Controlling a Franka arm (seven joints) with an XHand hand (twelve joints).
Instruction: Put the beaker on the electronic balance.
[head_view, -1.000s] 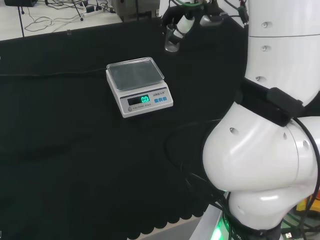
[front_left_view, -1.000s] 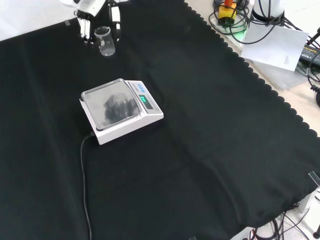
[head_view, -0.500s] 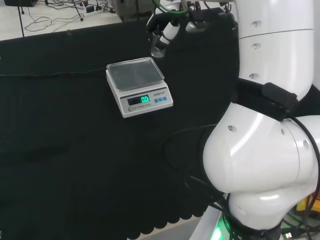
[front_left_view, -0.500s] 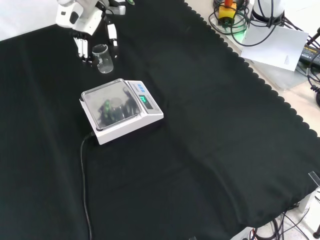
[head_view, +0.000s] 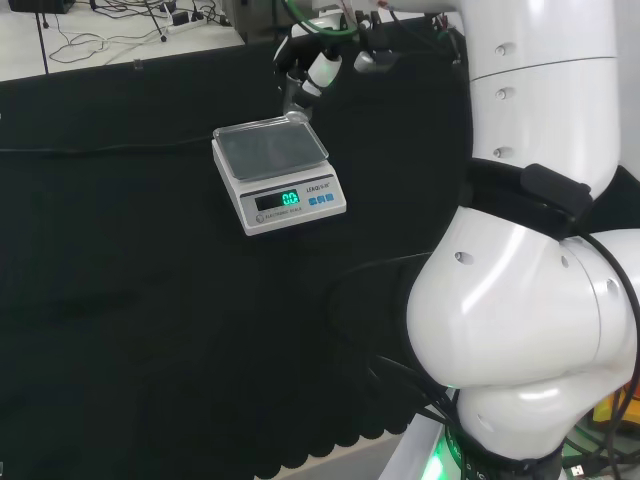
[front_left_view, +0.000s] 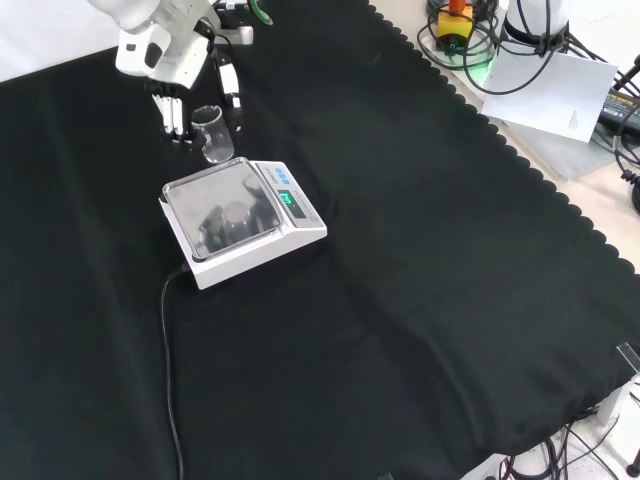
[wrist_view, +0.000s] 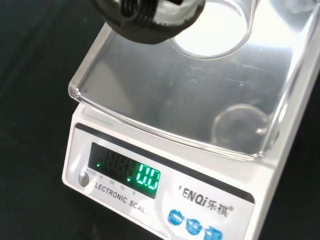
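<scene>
A small clear glass beaker (front_left_view: 212, 133) hangs in the air, pinched between the fingers and thumb of my black and white hand (front_left_view: 168, 62). In the front view it sits just above the far edge of the white electronic balance (front_left_view: 243, 220). In the head view the hand (head_view: 318, 62) holds the beaker (head_view: 294, 100) just beyond the balance (head_view: 277, 172), at its far right corner. The wrist view shows the balance's shiny pan (wrist_view: 185, 95) close below, the beaker's round base (wrist_view: 212, 27) over it, and a lit green display (wrist_view: 148, 177).
A black cable (front_left_view: 170, 370) runs from the balance toward the near edge of the cloth in the front view. The arm's large white links (head_view: 530, 300) stand at the right of the head view. Papers and cables (front_left_view: 540, 70) lie off the cloth's far right.
The hand has carried the beaker from the back of the cloth toward the balance, leftward in the head view and nearer in the front view. It now hangs at the pan's edge.
</scene>
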